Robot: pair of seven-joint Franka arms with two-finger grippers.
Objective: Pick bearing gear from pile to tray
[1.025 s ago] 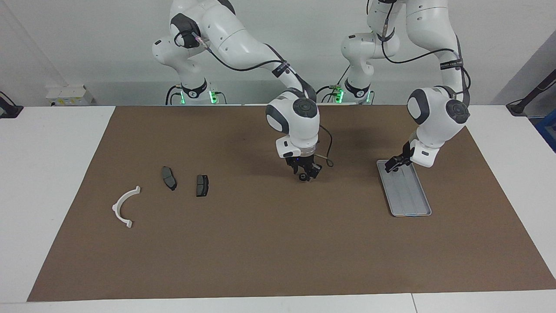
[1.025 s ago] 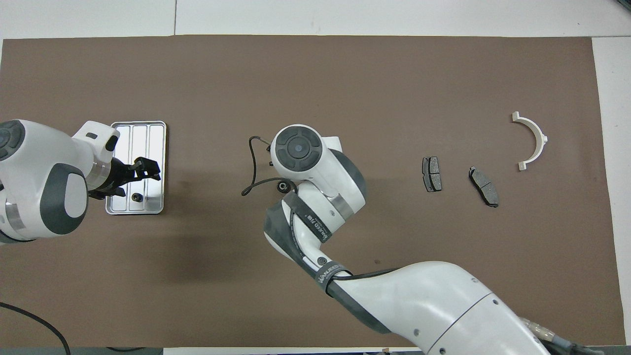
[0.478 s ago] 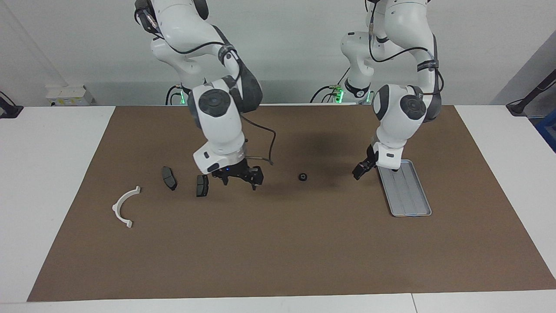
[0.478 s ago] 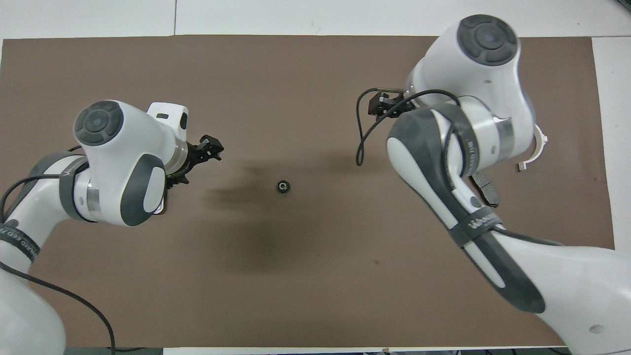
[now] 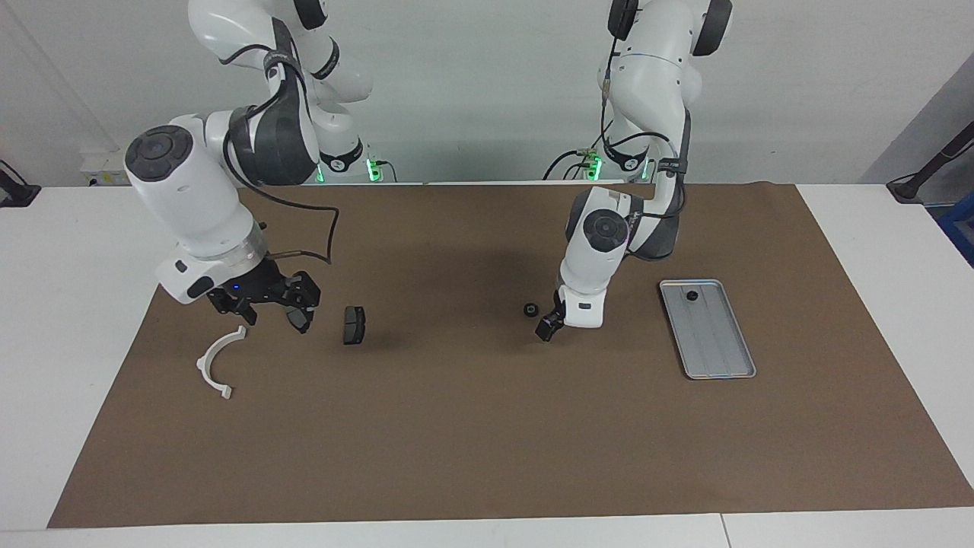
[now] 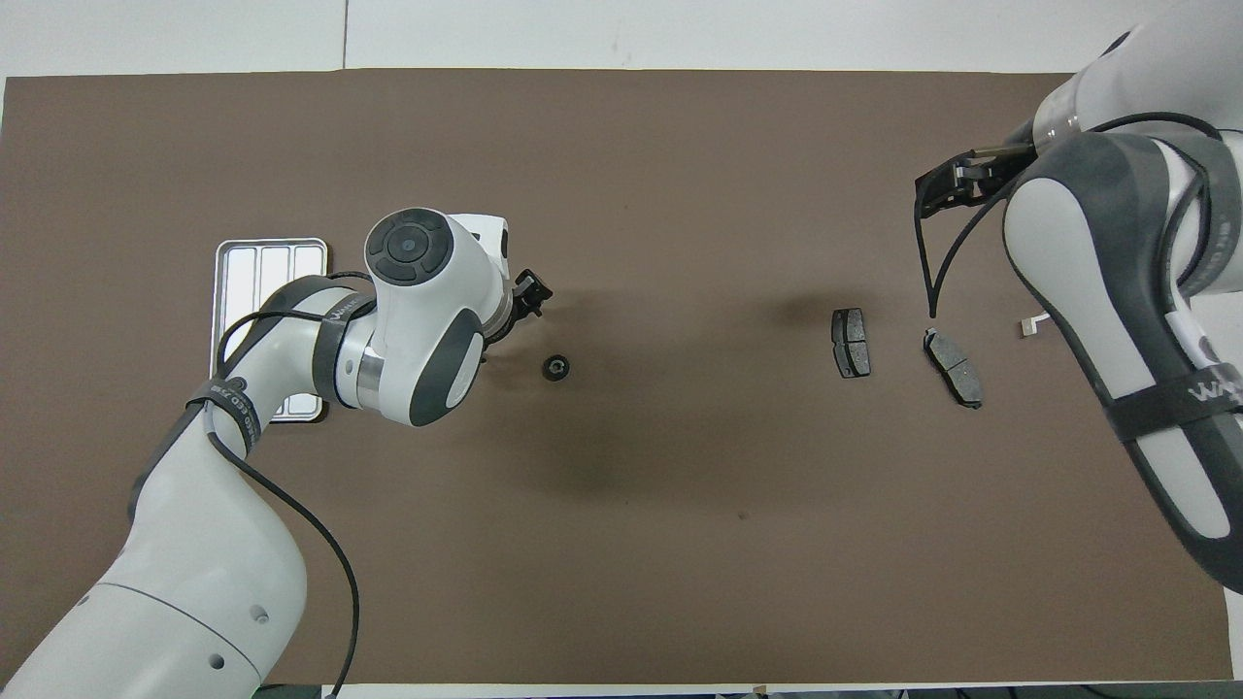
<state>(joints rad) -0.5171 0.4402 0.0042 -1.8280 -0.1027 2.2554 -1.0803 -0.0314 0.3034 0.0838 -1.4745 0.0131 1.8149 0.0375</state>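
Left gripper [image 5: 546, 329] low beside loose bearing gear [image 5: 531, 310], fingers unreadable.
Right gripper [image 5: 262, 304] spread open, holding nothing, over brake pad [image 5: 298, 317]. One gear [image 5: 692, 295] already in tray [image 5: 719, 361]; mid-mat gear left to carry.

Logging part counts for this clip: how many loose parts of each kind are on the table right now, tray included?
Small black round pieces: 2, one on the mat, one in the tray
Dark grey brake pads: 2
White half-ring bracket: 1
Tray: 1
Total: 6
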